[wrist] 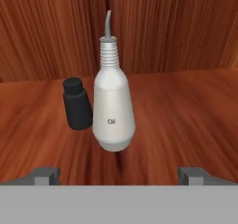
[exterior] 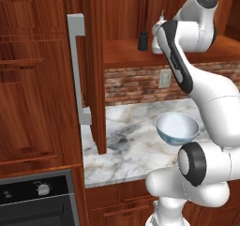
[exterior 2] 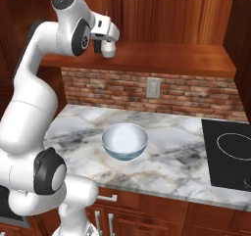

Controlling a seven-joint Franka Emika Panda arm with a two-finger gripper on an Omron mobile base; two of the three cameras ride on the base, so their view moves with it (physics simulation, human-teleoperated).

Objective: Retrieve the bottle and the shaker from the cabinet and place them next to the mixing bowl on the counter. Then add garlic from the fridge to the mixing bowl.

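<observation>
The cabinet door point(exterior: 96, 70) stands open, and the cream-white bottle point(wrist: 113, 111) stands upright on the wooden shelf inside. The small dark shaker point(wrist: 76, 104) stands just left of the bottle and slightly behind it. My gripper point(wrist: 118, 174) is open, level with the shelf and a short way in front of the bottle, with nothing between its fingertips point(wrist: 46, 174). From the left base view the shaker point(exterior: 143, 41) shows beside my forearm, which hides most of the bottle. The mixing bowl point(exterior 2: 125, 140) sits on the marble counter point(exterior 2: 166, 166) below the shelf, and it looks to hold nothing.
The open door with its long grey handle point(exterior: 77, 70) juts out over the counter's left end. A black cooktop point(exterior 2: 230, 152) lies at the counter's right. An oven point(exterior: 37, 197) sits low on the left. A brick backsplash with a socket point(exterior 2: 153, 88) runs behind.
</observation>
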